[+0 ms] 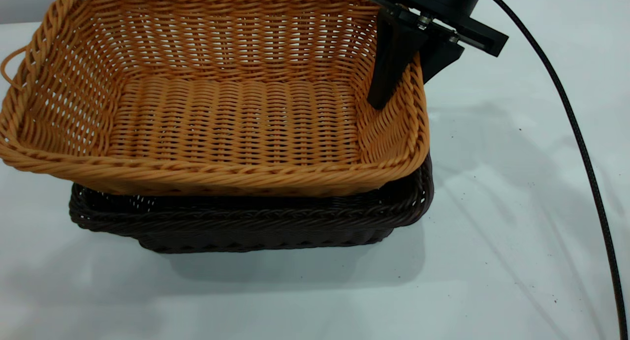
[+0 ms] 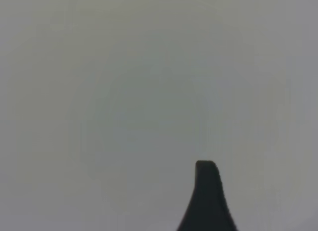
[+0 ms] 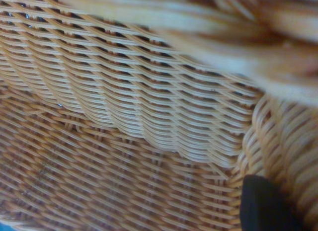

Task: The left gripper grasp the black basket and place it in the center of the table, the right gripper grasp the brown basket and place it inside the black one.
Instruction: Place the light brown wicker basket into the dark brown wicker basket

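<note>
The brown basket [image 1: 236, 118] is held tilted above the black basket [image 1: 246, 222], its left end raised and its right end lower. The black basket stands on the table [image 1: 492, 241] and only its front wall and right corner show under the brown one. My right gripper [image 1: 404, 84] is shut on the brown basket's right short wall, one finger inside and one outside the rim. The right wrist view is filled with the brown weave [image 3: 124, 141], with one black fingertip [image 3: 263, 206] against it. My left gripper [image 2: 246, 191] is open and empty over bare table, outside the exterior view.
A black cable [image 1: 581, 148] runs from the right arm down across the right side of the table. Bare tabletop lies in front of and to the right of the baskets.
</note>
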Controlling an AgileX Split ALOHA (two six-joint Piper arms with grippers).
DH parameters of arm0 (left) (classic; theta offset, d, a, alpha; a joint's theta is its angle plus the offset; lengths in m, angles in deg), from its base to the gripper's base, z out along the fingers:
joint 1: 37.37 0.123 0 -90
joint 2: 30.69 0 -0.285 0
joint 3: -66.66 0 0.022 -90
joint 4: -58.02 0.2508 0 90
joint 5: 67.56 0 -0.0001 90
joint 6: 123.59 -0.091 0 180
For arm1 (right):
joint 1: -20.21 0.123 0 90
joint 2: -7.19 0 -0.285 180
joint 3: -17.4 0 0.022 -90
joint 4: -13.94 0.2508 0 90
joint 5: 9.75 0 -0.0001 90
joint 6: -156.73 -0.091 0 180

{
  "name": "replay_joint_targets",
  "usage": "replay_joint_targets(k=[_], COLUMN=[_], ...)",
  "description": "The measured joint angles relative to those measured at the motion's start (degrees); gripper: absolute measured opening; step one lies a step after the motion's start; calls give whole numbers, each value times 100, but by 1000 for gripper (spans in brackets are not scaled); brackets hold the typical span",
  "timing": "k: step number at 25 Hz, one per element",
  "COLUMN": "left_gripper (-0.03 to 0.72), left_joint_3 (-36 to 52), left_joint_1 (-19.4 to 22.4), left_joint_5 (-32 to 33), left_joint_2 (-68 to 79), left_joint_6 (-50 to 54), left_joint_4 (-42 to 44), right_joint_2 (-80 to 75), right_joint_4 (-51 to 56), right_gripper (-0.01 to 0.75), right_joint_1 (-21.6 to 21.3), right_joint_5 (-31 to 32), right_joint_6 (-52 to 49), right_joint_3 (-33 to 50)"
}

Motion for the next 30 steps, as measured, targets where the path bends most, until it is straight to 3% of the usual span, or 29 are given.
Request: replay_joint_targets(k=[7, 30], left_gripper=[468, 468], left_joint_3=[0, 0], left_joint_1=[0, 0], left_joint_5=[0, 0], left_joint_2=[0, 0], left_joint_6=[-16, -16], left_joint_4=[0, 0], right_joint_2=[0, 4], right_joint_4=[-447, -298], right_gripper=[108, 115], right_joint_1=[0, 0], right_joint_5=[0, 0], right_joint_6=[-207, -19], right_joint_3=[0, 0])
